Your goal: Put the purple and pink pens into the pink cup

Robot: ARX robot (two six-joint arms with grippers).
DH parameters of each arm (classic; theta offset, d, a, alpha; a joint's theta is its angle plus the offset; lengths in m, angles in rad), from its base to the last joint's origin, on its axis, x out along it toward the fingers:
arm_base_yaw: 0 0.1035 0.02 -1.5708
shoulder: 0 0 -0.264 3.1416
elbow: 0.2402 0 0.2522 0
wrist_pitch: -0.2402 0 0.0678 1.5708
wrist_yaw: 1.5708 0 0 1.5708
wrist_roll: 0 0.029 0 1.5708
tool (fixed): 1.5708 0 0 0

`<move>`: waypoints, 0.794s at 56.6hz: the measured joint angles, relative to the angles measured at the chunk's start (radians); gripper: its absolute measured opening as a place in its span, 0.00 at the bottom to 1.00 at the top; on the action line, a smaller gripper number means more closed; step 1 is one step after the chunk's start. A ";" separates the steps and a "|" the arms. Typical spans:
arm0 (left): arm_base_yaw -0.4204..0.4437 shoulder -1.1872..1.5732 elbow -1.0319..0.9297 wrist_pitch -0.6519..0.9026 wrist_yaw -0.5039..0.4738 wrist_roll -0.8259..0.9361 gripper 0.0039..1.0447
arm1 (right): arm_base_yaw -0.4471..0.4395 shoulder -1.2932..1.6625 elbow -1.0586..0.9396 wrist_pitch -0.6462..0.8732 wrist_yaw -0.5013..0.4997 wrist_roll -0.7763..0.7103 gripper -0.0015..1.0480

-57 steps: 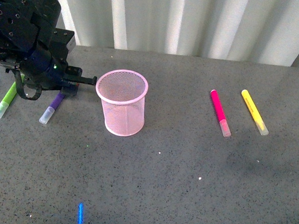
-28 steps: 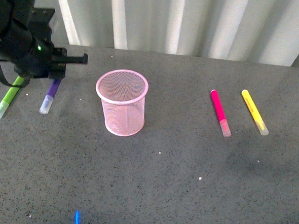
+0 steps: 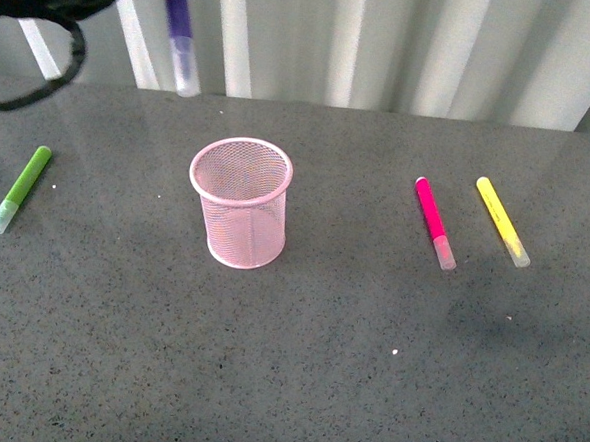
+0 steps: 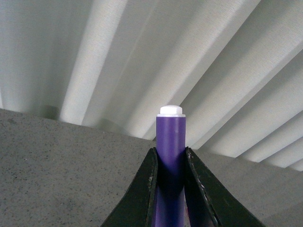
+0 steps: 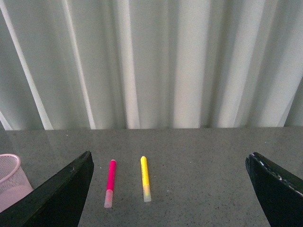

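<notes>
Left claw (image 4: 170,150) pinching purple pen (image 3: 178,19), clear cap hanging down, white end plug, right claw (image 5: 169,156) spread

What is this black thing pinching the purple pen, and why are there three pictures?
It is a robot with two arms, and each picture comes from a different camera. The front picture looks out from the robot's body. It shows a grey table with a pale pink wire-mesh cup, a lime-green marker on one side, and a magenta-pink marker and a yellow marker on the other. The second camera sits on the left wrist. There the black left hand is squeezing the purple marker, held up in the air. The third camera sits on the right wrist. The right hand is wide open and holds nothing.
</notes>
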 joint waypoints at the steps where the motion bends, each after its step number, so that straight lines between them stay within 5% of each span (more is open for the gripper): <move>1: -0.018 0.016 0.001 0.019 -0.030 0.000 0.12 | 0.000 0.000 0.000 0.000 0.000 0.000 0.93; 11: -0.063 0.118 0.040 0.074 -0.122 -0.013 0.12 | 0.000 0.000 0.000 0.000 0.000 0.000 0.93; 45: -0.023 0.308 0.103 0.158 -0.116 -0.067 0.12 | 0.000 0.000 0.000 0.000 0.000 0.000 0.93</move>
